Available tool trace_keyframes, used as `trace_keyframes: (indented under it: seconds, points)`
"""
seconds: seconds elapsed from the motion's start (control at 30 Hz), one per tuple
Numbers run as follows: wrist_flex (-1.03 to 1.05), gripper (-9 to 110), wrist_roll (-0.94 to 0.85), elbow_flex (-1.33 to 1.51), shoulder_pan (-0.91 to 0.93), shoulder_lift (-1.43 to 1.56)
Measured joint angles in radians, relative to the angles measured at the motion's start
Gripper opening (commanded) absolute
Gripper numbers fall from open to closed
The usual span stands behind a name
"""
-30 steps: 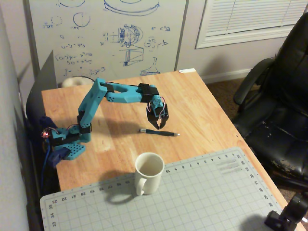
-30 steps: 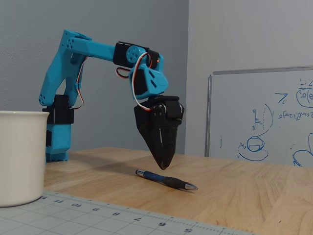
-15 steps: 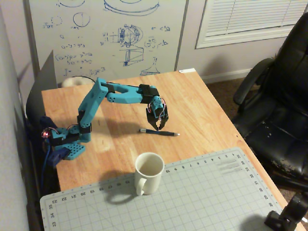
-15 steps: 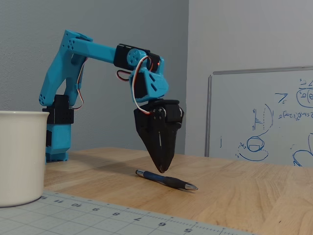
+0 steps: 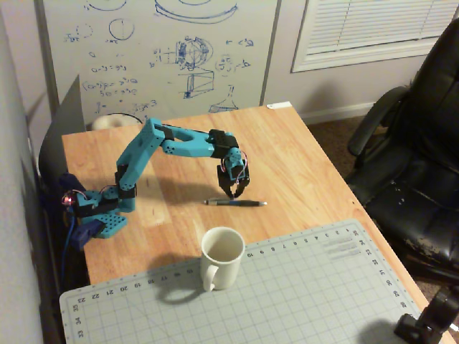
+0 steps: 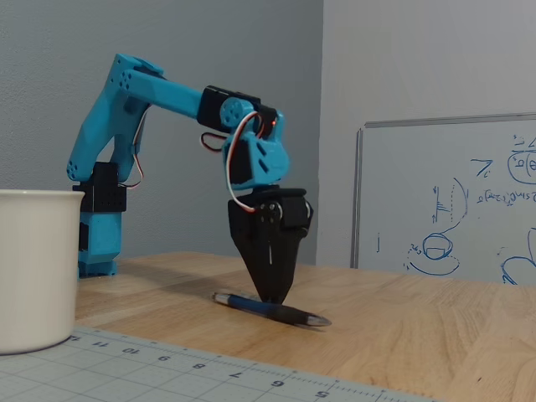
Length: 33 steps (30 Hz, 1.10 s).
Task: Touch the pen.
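Blue robot arm [image 5: 154, 147] reaching down over a wooden table [image 5: 308, 172].
Its black gripper [image 6: 274, 298], fingers together, points down with its tip meeting the pen [image 6: 268, 309], which lies flat behind the white mug [image 5: 221, 256].

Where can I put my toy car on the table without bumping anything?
Best spot: the bare wood right of the pen, toward the table's far right corner. The gray mat right of the white mug is free too. It is crowded around the blue arm, where the tool hangs over the pen.
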Motion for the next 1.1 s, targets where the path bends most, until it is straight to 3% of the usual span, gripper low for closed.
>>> trace_keyframes:
  seconds: [0.63,0.9,1.1]
  points:
    - [0.002,1,0.000,0.000,0.002,0.080]
    - [0.002,1,0.000,-0.002,0.091,0.080]
    - [0.002,1,0.000,-0.109,0.101,0.038]
